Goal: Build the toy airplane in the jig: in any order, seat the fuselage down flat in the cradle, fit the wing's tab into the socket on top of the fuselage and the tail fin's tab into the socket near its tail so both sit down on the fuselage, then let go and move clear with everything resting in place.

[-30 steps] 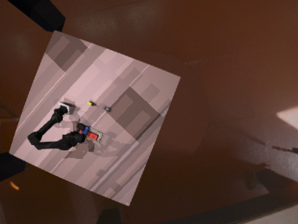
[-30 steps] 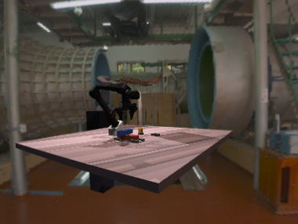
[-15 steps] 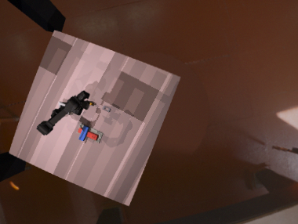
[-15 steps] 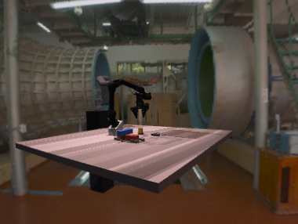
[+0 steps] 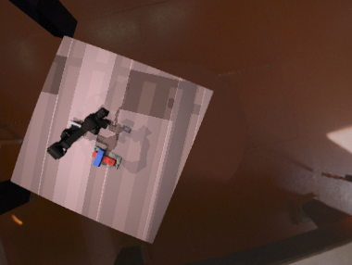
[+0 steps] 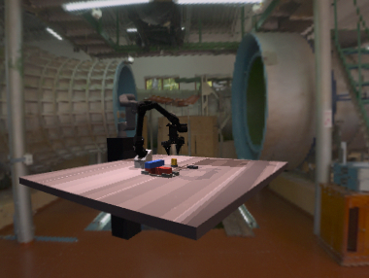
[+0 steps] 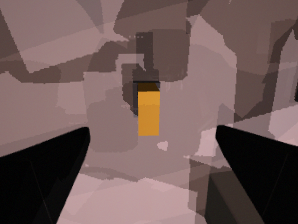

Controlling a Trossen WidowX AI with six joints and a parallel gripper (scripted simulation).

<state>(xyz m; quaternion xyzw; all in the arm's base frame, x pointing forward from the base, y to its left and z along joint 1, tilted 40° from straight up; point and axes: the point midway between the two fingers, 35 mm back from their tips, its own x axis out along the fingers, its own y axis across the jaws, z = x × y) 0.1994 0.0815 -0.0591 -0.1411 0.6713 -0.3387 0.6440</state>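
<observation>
My gripper (image 6: 174,152) (image 7: 154,132) is open and empty, pointing down above the yellow tail fin (image 6: 174,161) (image 7: 149,114). The fin stands apart from the jig and lies between and below the fingertips in the wrist view; the arm hides it in the top view. The red fuselage (image 5: 109,160) (image 6: 165,170) lies along the grey jig (image 5: 119,163). The blue wing (image 5: 98,157) (image 6: 154,164) lies across the top of the fuselage, near one end. Its tab and the wing socket are hidden. The fuselage and wing are out of the wrist view.
A small dark grey piece (image 5: 126,130) (image 6: 192,167) lies on the table (image 5: 130,213) (image 6: 194,209), beyond the fin from the arm's base. The white arm base (image 6: 143,159) stands behind the jig in the exterior view. Broad shadows cross the table.
</observation>
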